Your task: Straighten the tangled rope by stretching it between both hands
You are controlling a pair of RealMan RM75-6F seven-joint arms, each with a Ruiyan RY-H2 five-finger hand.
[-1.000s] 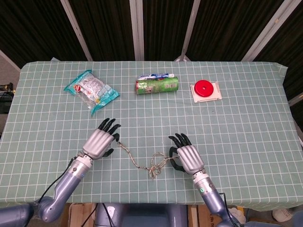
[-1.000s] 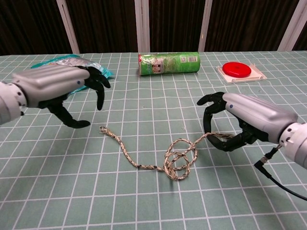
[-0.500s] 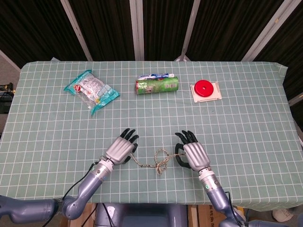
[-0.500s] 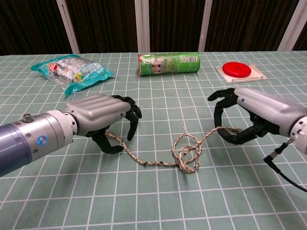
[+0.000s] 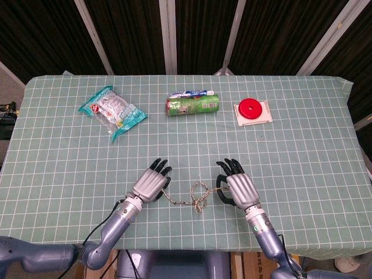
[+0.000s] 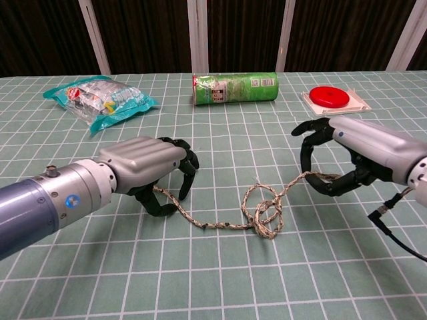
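Observation:
A speckled rope [image 5: 199, 196] [image 6: 263, 212] lies on the green checked cloth with a knotted tangle at its middle. My left hand [image 5: 150, 185] [image 6: 143, 167] sits over the rope's left end, fingers curled down and thumb beneath. The view does not show whether it pinches the strand. The rope's right end rises off the cloth into my right hand [image 5: 240, 188] [image 6: 353, 150], which holds it in the curl between thumb and fingers. The stretch between tangle and right hand is nearly straight; the left stretch lies slack on the cloth.
Further back lie a green chips can [image 5: 193, 104] [image 6: 235, 88] with a tube [image 5: 189, 93] behind it, a snack bag [image 5: 111, 110] [image 6: 100, 97] at the left, and a red lid on a white tray [image 5: 251, 108] [image 6: 329, 96]. Both hands are near the table's front edge.
My left hand swung right and came down over the rope's left end. The right hand drew slightly right and away, and the tangle slid after it.

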